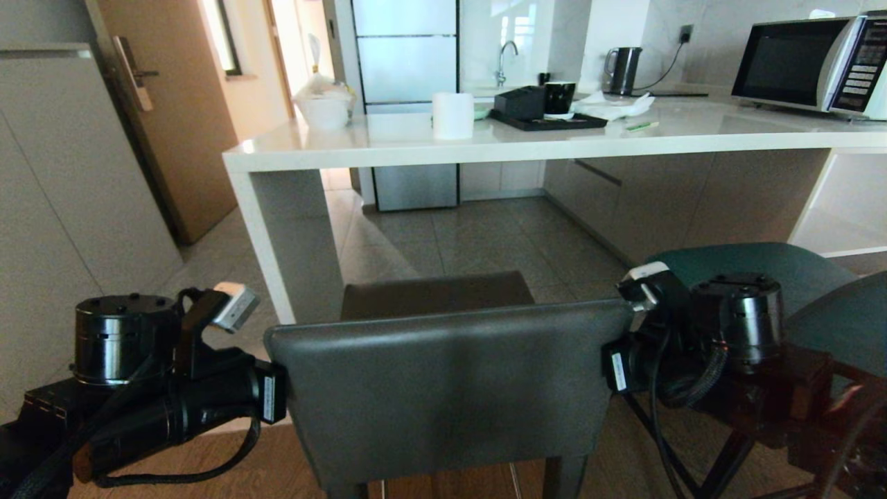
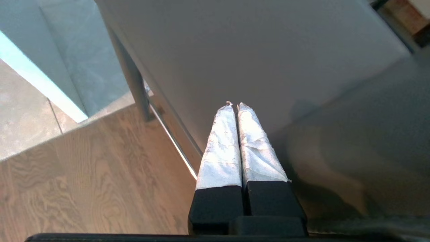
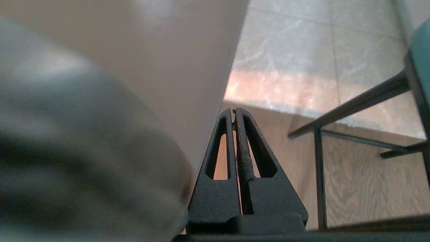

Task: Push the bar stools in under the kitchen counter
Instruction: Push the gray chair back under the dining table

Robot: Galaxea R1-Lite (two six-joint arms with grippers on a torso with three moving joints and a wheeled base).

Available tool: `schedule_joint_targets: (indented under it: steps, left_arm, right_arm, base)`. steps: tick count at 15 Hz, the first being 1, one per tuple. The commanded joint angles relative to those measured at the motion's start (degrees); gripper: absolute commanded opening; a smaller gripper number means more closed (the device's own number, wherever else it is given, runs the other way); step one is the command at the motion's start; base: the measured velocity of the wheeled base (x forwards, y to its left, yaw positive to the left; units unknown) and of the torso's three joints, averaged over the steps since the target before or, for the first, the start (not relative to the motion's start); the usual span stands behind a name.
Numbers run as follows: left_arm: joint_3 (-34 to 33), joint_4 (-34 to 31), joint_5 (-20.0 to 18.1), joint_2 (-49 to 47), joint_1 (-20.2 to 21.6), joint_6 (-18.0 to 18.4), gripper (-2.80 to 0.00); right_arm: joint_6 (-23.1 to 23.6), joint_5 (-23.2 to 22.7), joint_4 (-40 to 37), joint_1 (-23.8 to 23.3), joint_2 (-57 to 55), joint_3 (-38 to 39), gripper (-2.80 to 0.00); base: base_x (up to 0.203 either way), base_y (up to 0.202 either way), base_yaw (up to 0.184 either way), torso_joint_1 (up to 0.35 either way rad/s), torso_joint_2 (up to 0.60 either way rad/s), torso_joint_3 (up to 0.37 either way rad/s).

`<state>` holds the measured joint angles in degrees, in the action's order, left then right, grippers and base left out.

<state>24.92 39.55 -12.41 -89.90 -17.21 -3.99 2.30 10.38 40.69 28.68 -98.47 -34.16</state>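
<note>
The dark grey bar stool stands straight ahead of me, its rectangular back towards me and its seat pointing at the kitchen counter. The teal bar stool stands beside it on the right. My left gripper is shut, its white-wrapped fingertips against the grey back near its left edge. Shut too, my right gripper sits at the back's right edge, with the teal stool's black legs close by. In the head view the back hides both sets of fingers.
The counter's white end panel stands ahead on the left, with tiled floor beneath the slab. A microwave, kettle, black tray and white roll sit on top. A wooden door is far left.
</note>
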Motion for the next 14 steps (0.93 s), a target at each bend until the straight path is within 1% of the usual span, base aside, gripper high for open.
schedule_joint_targets:
  steps: [1, 3, 6, 9, 12, 14]
  left_arm:
    - [1.6, 0.2, 0.1, -2.4, 0.1, 0.0, -2.8]
    - [4.0, 0.2, 2.1, -4.1, -0.3, 0.0, -2.8]
    - [6.1, 0.2, 2.5, -6.6, -0.2, 0.0, -2.8]
    - [7.2, 0.3, 2.8, -9.7, 0.0, 0.1, -2.8]
    - [9.6, 2.4, 3.2, -13.1, 0.5, 0.1, -2.8]
    - [12.4, 3.5, 4.3, -14.4, 0.7, 0.1, -2.8]
  right_arm:
    - [0.1, 0.2, 1.3, 0.4, -3.8, -1.9, -2.8]
    - [0.1, 0.5, 2.5, 0.4, -5.0, -2.6, -2.8]
    - [0.0, 0.8, 2.5, 0.4, -6.4, -4.6, -2.8]
    - [-0.8, 3.1, 3.6, 0.4, -9.6, -8.1, -2.8]
    - [-1.2, 3.4, 4.0, 0.4, -11.7, -10.6, -2.8]
    - [-1.1, 3.7, 4.0, 0.3, -12.6, -12.9, -2.8]
  base:
    - [0.0, 0.0, 0.0, 0.0, 0.0, 0.0]
    - [0.0, 0.0, 0.0, 0.0, 0.0, 0.0]
    - [0.0, 0.0, 0.0, 0.0, 0.0, 0.0]
    - [0.0, 0.0, 0.0, 0.0, 0.0, 0.0]
    - [0.0, 0.0, 0.0, 0.0, 0.0, 0.0]
    - [0.0, 0.0, 0.0, 0.0, 0.0, 0.0]
